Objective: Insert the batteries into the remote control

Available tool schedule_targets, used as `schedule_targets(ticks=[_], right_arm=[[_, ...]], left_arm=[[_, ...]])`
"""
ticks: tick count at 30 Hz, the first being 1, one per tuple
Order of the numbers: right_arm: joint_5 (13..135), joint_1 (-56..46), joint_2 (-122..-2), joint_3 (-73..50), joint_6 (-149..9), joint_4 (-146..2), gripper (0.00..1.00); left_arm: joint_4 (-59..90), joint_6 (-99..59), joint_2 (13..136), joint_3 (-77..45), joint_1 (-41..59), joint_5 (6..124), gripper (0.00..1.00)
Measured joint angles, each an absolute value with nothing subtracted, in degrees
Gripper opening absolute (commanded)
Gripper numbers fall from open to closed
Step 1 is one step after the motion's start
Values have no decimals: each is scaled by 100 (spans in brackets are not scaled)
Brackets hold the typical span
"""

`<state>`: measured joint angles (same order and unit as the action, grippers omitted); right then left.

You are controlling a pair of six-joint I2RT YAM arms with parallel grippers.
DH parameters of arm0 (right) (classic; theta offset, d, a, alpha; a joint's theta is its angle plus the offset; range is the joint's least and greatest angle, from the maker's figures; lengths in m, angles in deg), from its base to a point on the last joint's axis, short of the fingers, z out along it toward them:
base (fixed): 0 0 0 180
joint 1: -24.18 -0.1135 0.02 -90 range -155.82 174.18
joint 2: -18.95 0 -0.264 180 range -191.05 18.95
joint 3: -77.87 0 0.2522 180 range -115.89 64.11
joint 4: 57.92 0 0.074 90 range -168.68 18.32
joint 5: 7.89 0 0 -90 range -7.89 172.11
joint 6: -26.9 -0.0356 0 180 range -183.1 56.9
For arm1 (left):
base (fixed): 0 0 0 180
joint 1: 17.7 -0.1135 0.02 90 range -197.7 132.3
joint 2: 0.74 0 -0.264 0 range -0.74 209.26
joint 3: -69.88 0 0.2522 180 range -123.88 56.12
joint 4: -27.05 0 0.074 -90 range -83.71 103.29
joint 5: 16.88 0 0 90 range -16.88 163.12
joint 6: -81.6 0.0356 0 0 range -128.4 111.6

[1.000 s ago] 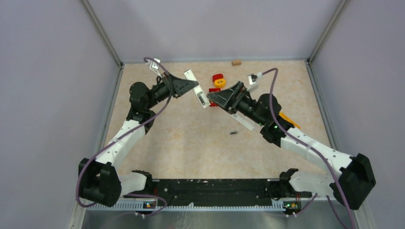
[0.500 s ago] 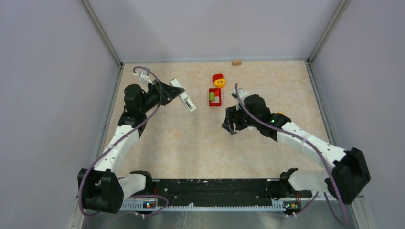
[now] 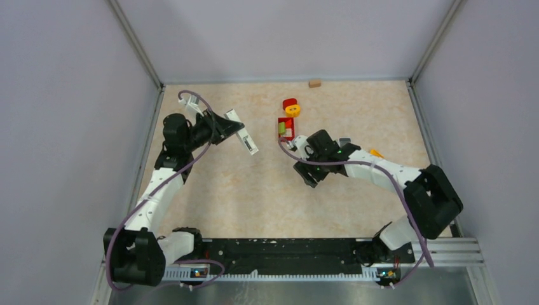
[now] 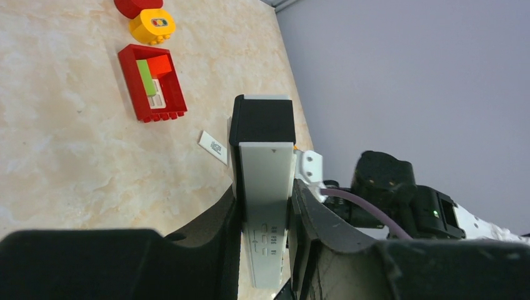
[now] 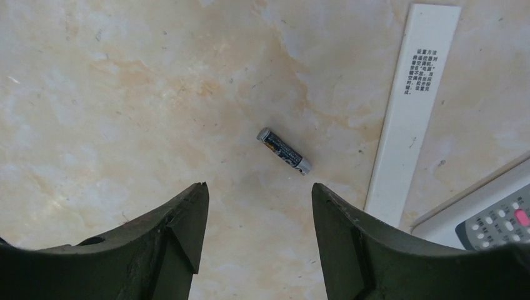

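My left gripper [image 3: 230,127] is shut on a white remote control [image 3: 245,137], held above the table's left rear. In the left wrist view the remote control [image 4: 265,181] stands between both fingers, black end cap away from me, with the left gripper [image 4: 265,209] clamped on its sides. My right gripper [image 3: 311,173] points down at mid-table and hides the battery in the top view. In the right wrist view one small dark battery [image 5: 284,150] lies on the table just beyond the open right gripper [image 5: 257,187], nothing between the fingers.
A white cover strip [image 5: 412,112] and the corner of a second, buttoned remote [image 5: 494,219] lie right of the battery. A red toy box [image 3: 286,129], yellow piece [image 3: 293,110] and red piece [image 3: 290,101] sit behind. A tan block [image 3: 314,82] rests at the back wall.
The right arm swung away from the held remote and down over the battery, its jaws narrowing somewhat. The left arm drew the remote back to the left.
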<state>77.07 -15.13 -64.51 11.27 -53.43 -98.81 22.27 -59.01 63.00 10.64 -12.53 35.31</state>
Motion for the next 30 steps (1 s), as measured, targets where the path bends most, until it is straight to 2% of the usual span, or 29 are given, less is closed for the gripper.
schedule_targets(ticks=[7, 16, 18, 21, 24, 26, 30], right_arm=[[7862, -1500, -7386, 768, -4735, -10056, 47], [7906, -1266, -7788, 554, -4410, -10124, 39], [7908, -1264, -7865, 552, -4381, -10124, 33], [7897, -1264, -7954, 460, -4361, -10141, 17], [7901, -1264, -8037, 355, -4368, -10150, 10], [7910, -1264, -8057, 323, -4381, -10159, 10], [7904, -1264, -8057, 323, -4407, -10146, 27]], left_arm=[[2336, -5901, 6300, 1064, -1253, 3278, 0], [2338, -5879, 6300, 1064, -1312, 3243, 0], [2338, -5879, 6300, 1064, -1316, 3241, 0], [2340, -5879, 6300, 1064, -1316, 3238, 0], [2340, -5879, 6300, 1064, -1316, 3225, 0], [2342, -5879, 6300, 1064, -1316, 3219, 0], [2353, -5882, 6300, 1067, -1316, 3219, 0]])
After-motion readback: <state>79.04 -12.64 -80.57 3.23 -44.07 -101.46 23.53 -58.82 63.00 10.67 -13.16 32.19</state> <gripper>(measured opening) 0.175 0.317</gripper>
